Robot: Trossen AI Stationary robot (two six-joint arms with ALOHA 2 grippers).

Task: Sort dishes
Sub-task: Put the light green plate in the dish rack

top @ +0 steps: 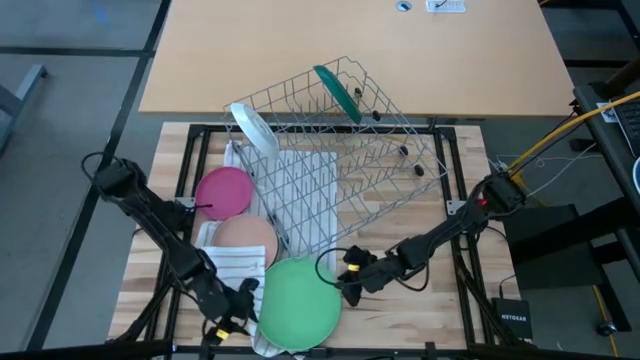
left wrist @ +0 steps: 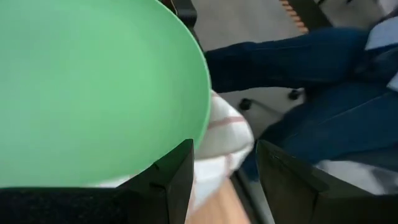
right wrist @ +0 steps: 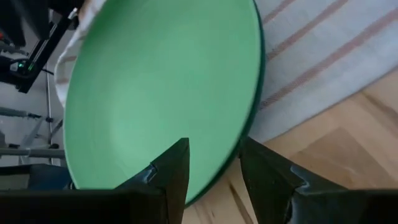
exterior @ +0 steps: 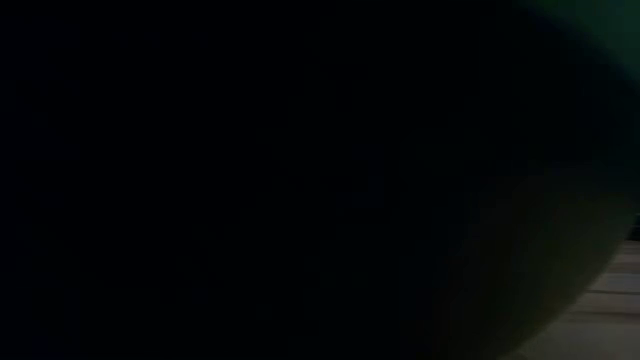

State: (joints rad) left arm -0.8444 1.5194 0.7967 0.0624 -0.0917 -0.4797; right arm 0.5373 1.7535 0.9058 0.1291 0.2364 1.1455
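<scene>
A light green plate [top: 298,305] lies on the white striped cloth [top: 235,262] at the table's near edge. My left gripper [top: 245,300] is open at the plate's left rim [left wrist: 198,134], with cloth showing in its gap [left wrist: 224,155]. My right gripper [top: 347,285] is open at the plate's right side; the rim [right wrist: 244,146] runs between its fingers [right wrist: 214,152]. A magenta plate [top: 225,190] and a peach plate [top: 243,240] lie to the left. A pale dish [top: 255,132] leans on the rack. A dark green plate [top: 338,92] stands in it.
The wire rack [top: 340,160] sits tilted across the middle and far part of the table. A person's legs in blue trousers [left wrist: 323,81] show beyond the near edge. The low view is blocked dark by something close; only a strip of table [exterior: 610,300] shows.
</scene>
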